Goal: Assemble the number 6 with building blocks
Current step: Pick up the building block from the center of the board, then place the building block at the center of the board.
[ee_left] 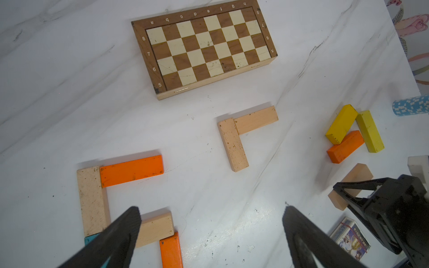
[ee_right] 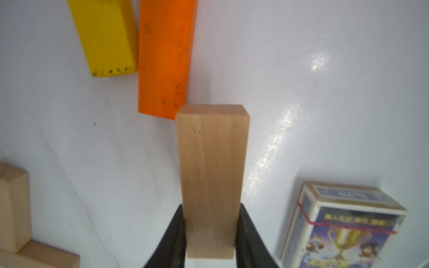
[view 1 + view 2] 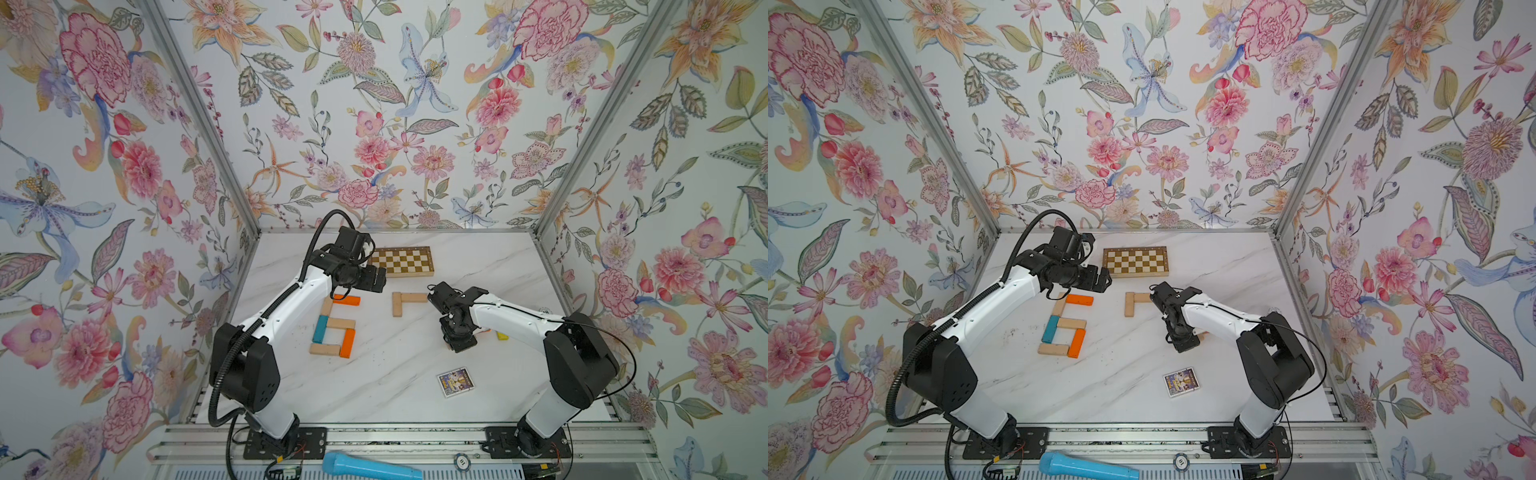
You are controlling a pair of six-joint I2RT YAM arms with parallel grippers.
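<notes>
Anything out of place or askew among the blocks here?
One yellow block lies flat but askew beside an orange block in the loose pile beside the pale block that the right gripper grips. Nothing looks spilled or damaged.

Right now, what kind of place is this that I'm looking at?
Most likely a robot test booth in a lab, not a home. Two white-and-black robot arms are bolted to a ribbed aluminium rail, and floral-wallpaper panels on metal posts box in the white marble-look tabletop.

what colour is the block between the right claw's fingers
Plain pale wood block, best seen in the right wrist view.
</notes>
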